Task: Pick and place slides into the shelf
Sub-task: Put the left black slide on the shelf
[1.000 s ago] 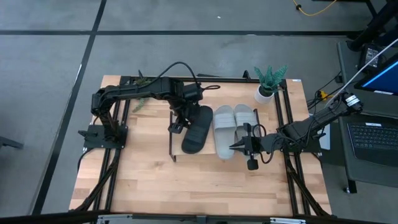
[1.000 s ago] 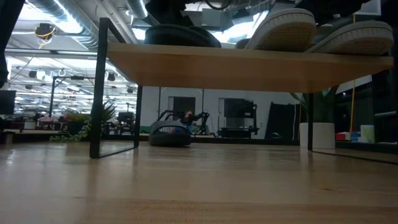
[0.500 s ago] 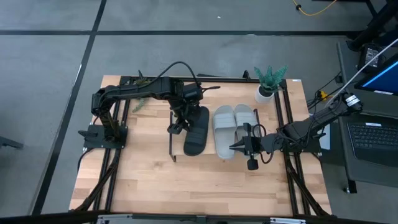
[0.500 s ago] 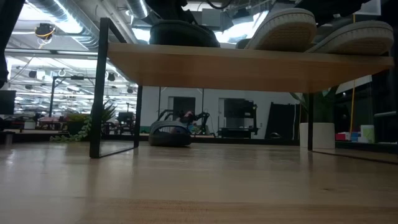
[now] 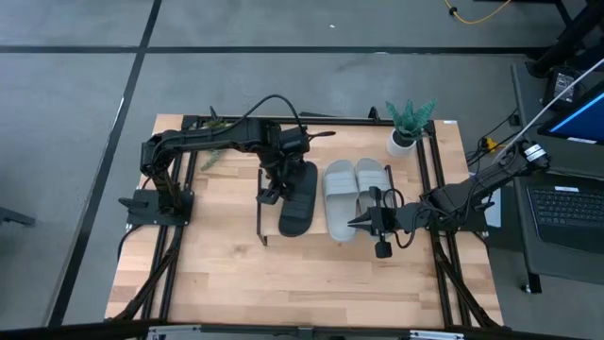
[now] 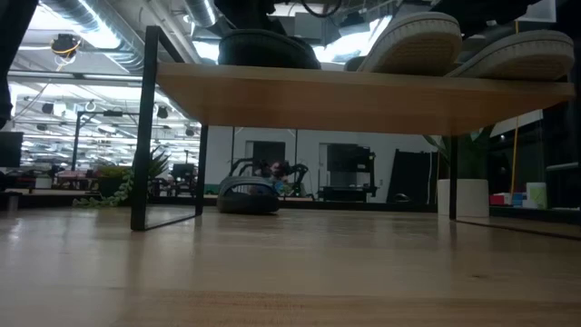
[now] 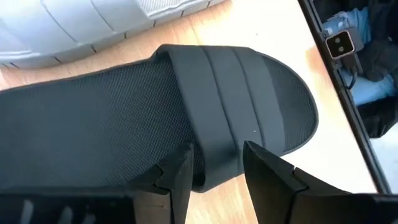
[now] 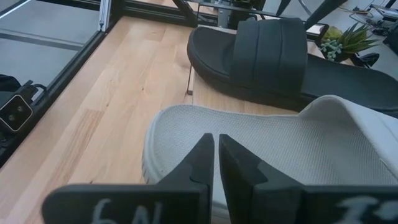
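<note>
The shelf (image 5: pixel 316 227) is a low light-wood board; in the low view its board (image 6: pixel 363 91) spans the picture. On it lie one black slide (image 5: pixel 297 196) and two grey slides (image 5: pixel 342 200) (image 5: pixel 372 178), side by side. The black slide's end (image 6: pixel 268 45) and the grey soles (image 6: pixel 422 41) show above the board. A dark slide-like shape (image 6: pixel 247 196) lies on the tabletop beyond the shelf. My left gripper (image 5: pixel 274 187) is at the black slide's left side. My right gripper (image 5: pixel 363 224) is shut and hovers at the grey slide's near end (image 8: pixel 186 134). My left gripper has the black slide's strap (image 7: pixel 217 158) between its two fingers (image 7: pixel 180 171), where the strap meets the sole's left edge. The fingers come slanting down from the table's left. The slide lies flat with its sole on the shelf board.
A potted plant (image 5: pixel 408 127) stands at the table's far right corner. A laptop (image 5: pixel 566 203) sits off the table's right edge. Bare shelf board (image 5: pixel 268 212) remains left of the black slide. Black frame rails (image 5: pixel 439 189) run along both table sides.
My left gripper has turned the black slide a little on the shelf. It now lies straighter beside the grey pair. Most of the turn came in the first half second; since then gripper and slide have barely moved.
</note>
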### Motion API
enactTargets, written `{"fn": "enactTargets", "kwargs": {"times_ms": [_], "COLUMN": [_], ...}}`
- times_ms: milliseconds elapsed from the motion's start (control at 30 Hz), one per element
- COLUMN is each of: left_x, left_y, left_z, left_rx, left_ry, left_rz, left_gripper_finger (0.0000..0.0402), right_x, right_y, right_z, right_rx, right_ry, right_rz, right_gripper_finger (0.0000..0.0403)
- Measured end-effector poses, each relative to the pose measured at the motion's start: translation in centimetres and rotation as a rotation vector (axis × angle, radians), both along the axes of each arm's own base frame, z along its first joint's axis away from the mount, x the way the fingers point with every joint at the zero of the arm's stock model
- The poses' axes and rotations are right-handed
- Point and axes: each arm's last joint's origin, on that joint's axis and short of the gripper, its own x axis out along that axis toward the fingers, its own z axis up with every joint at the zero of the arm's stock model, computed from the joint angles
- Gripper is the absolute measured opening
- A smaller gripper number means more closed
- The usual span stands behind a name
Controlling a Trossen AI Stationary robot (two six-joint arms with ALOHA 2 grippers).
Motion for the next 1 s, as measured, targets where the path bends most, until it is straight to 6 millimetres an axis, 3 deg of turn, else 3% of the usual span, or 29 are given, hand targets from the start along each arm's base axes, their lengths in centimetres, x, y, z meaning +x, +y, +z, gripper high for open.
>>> {"fn": "enactTargets", "kwargs": {"times_ms": [333, 467, 700, 1000], "left_x": [0.33, 0.3, 0.33, 0.41], "left_y": [0.05, 0.05, 0.06, 0.09], "left_z": [-0.37, -0.36, -0.33, -0.24], "left_rx": [-0.01, -0.018, -0.021, -0.034], "left_ry": [0.011, 0.019, 0.015, 0.024], "left_rz": [0.011, 0.028, 0.028, 0.075], "left_gripper_finger": [0.0129, 0.01, 0.0015, 0.0004], "right_x": [0.01, 0.01, 0.01, 0.01], "right_y": [0.0, 0.0, 0.0, 0.0], "right_z": [0.02, 0.02, 0.01, 0.01], "right_rx": [0.003, 0.002, 0.003, 0.003], "right_ry": [-0.002, -0.002, -0.001, -0.001], "right_rz": [-0.001, -0.001, -0.001, -0.001], "right_gripper_finger": [0.0028, 0.0028, 0.0028, 0.0028]}}
